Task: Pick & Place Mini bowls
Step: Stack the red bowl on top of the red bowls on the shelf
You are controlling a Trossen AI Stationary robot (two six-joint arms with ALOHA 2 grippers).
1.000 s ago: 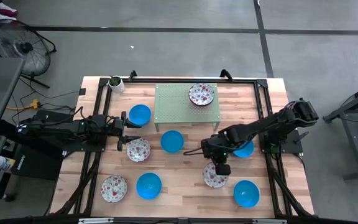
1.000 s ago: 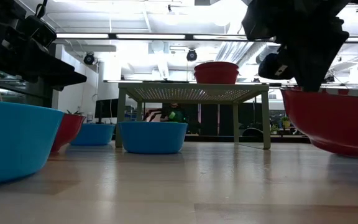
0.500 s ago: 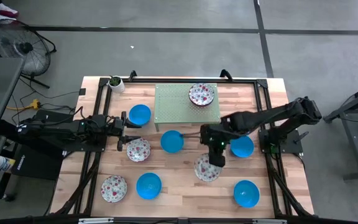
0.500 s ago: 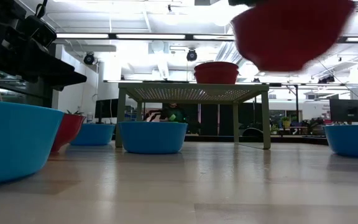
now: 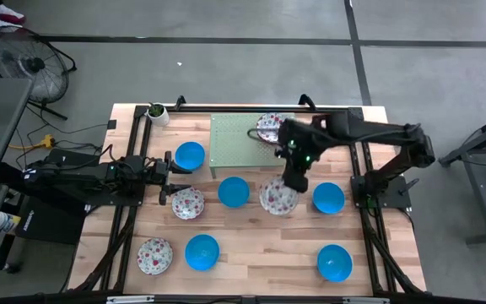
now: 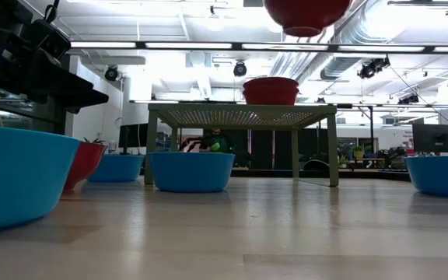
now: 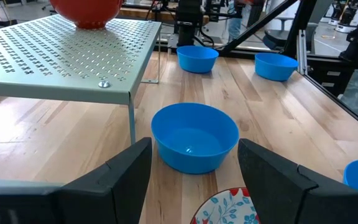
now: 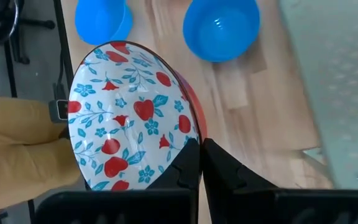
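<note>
1. the right gripper (image 5: 293, 181) is clenched on the rim of a floral bowl (image 5: 278, 198), holding it in the air above the bench (image 5: 251, 253), near the front edge of the green rack (image 5: 239, 143).
2. in the right wrist view the two fingers (image 8: 188, 168) pinch the floral bowl's edge (image 8: 129, 118); its inside shows red and blue flowers, its outside is red.
3. in the low view the held bowl (image 6: 306, 14) hangs high, above the rack's top.
4. a second floral bowl (image 5: 272, 128) sits on the rack.
5. the left gripper (image 5: 173, 174) is released and empty, low over the left side of the bench, between a blue bowl (image 5: 190, 155) and a floral bowl (image 5: 187, 203).
6. another blue bowl (image 5: 234, 192) lies just in front of the rack, left of the held bowl; one more (image 5: 328, 198) lies to its right.
7. near the front edge stand a floral bowl (image 5: 154, 256) and two blue bowls (image 5: 202, 252) (image 5: 334, 263).
8. a potted plant (image 5: 157, 113) stands at the far left corner.
</note>
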